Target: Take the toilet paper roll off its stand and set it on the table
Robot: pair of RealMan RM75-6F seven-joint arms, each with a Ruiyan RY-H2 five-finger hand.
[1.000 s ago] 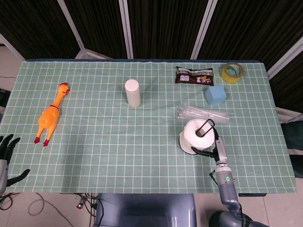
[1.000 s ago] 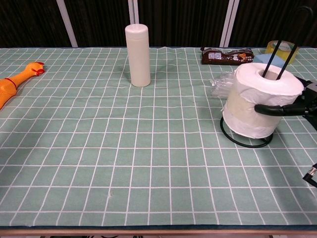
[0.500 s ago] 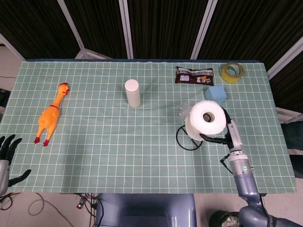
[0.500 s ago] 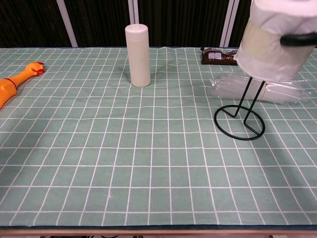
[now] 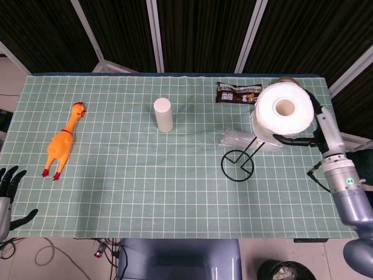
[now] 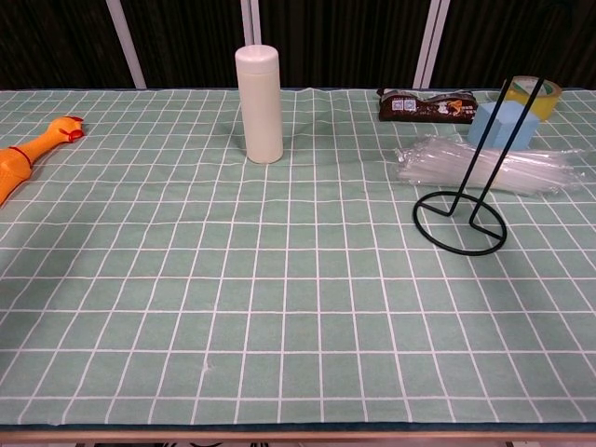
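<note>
My right hand grips the white toilet paper roll and holds it high in the air, right of and above the stand. The roll's core faces the head camera. The black wire stand is bare, its ring base on the green checked cloth and its prongs leaning up to the right. In the chest view the stand shows empty; neither the roll nor the right hand appears there. My left hand hangs off the table's near left corner, fingers spread, holding nothing.
A clear plastic packet lies just behind the stand. A blue block, yellow tape roll and dark snack bar sit at the back right. A white cylinder bottle stands mid-table, a rubber chicken at left.
The right hand has lifted the roll up off the stand's prongs and carried it up and to the right, out of the chest view. The stand shifted slightly. The left hand stayed put.
</note>
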